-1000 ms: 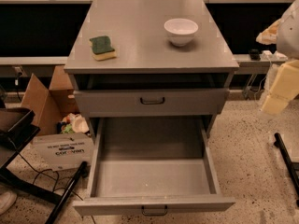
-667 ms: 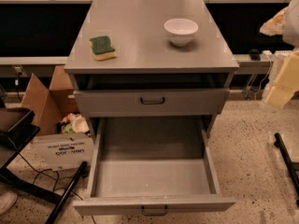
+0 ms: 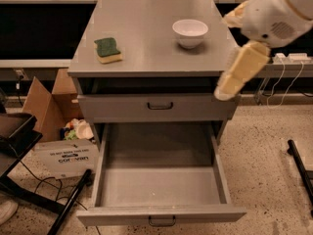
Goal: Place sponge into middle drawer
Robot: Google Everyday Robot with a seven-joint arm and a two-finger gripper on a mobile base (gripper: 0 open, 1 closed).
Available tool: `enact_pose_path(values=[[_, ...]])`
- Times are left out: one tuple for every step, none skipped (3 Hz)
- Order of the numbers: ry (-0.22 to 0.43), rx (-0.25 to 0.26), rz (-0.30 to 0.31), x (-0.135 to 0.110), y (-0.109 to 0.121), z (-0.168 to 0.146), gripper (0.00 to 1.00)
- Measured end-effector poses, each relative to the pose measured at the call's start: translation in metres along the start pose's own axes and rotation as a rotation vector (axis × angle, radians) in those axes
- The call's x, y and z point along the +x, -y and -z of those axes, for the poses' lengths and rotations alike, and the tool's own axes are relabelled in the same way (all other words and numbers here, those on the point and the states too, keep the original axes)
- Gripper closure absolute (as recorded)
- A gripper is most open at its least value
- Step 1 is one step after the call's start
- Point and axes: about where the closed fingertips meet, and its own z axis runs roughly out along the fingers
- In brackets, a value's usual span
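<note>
Camera view has the gripper [image 3: 242, 68] at about 2 o'clock, swung in from the right edge to hang over the cabinet's right corner. It is closer to a pick but well apart from the sponge [image 3: 108, 50]; it is open. The sponge has not moved: it lies at 10 o'clock on the cabinet top [image 3: 146, 58], green side up, long axis roughly 11 to 5 o'clock. The middle drawer [image 3: 161, 187] stands open at 6 o'clock.

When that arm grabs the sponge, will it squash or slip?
The sponge looks like foam, so it will probably squash. Small and flat, it is likely light and won't roll. The gripper hangs beyond the bowl, not touching the sponge.
</note>
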Motion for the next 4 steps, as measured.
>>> enact_pose_path(values=[[0.163, 0.005, 0.056, -0.064, 0.006, -0.027, 0.0], [0.199, 0.032, 0.083, -0.131, 0.009, -0.063, 0.0], [0.164, 0.051, 0.023, -0.153, 0.02, -0.09, 0.0], [0.162, 0.053, 0.006, -0.155, 0.019, -0.089, 0.0]])
